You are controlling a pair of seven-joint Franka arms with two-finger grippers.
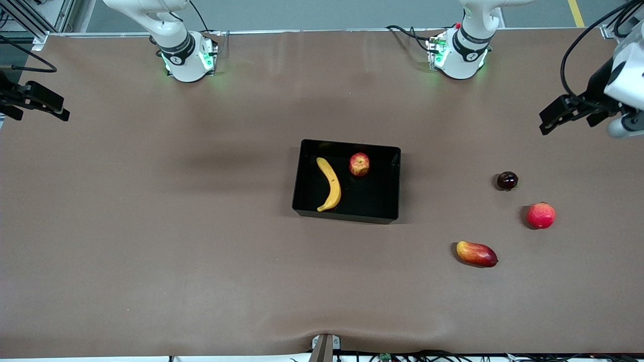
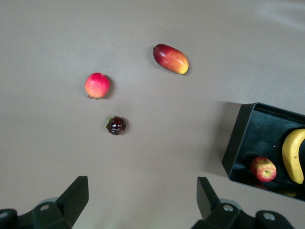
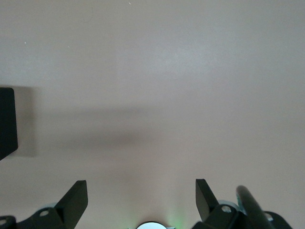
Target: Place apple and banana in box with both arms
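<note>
The black box stands at the middle of the table. Inside it lie the yellow banana and, beside it toward the left arm's end, the red-yellow apple. My left gripper hangs open and empty in the air over the left arm's end of the table. In its wrist view the open fingers frame bare table, with the box, apple and banana off to one side. My right gripper hangs open and empty over the right arm's end; its wrist view shows a corner of the box.
Three loose fruits lie toward the left arm's end: a small dark round fruit, a pinkish-red round fruit nearer the camera, and an elongated red-yellow fruit nearer still. Brown table surface surrounds the box.
</note>
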